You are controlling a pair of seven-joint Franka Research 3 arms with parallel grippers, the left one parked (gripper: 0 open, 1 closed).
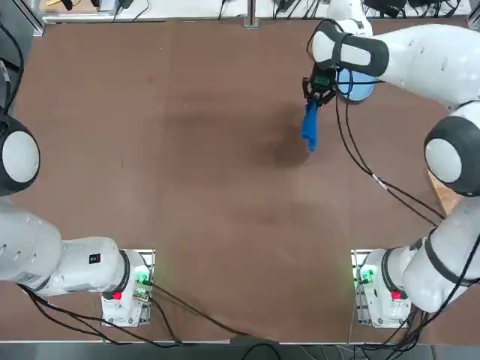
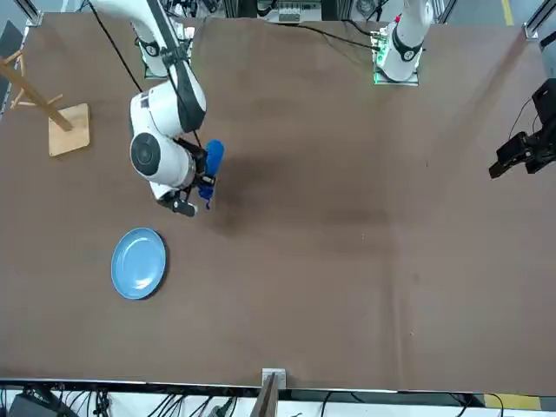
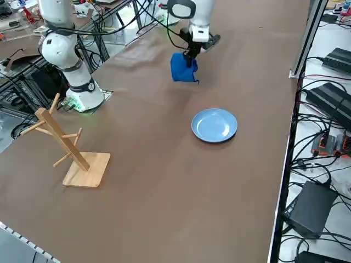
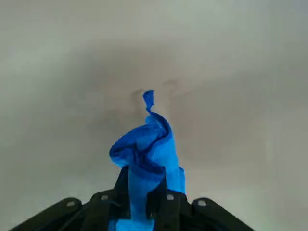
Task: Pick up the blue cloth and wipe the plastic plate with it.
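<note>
In the right side view, a wooden rack [image 3: 66, 148] stands at the left of the brown surface [image 3: 164, 186]. Toward the upper middle, the right gripper [image 3: 190, 56] hangs above the surface, its fingers [image 4: 159, 204] clamped tight on the blue cloth [image 3: 182, 68], which dangles bunched below them. Right of centre, the plastic plate [image 3: 214, 125] lies flat on the surface, apart from the cloth.

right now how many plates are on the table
1: the light blue plastic plate lies bare on the table, beside the right gripper, which hangs shut on the blue cloth. None looks hidden.
</note>
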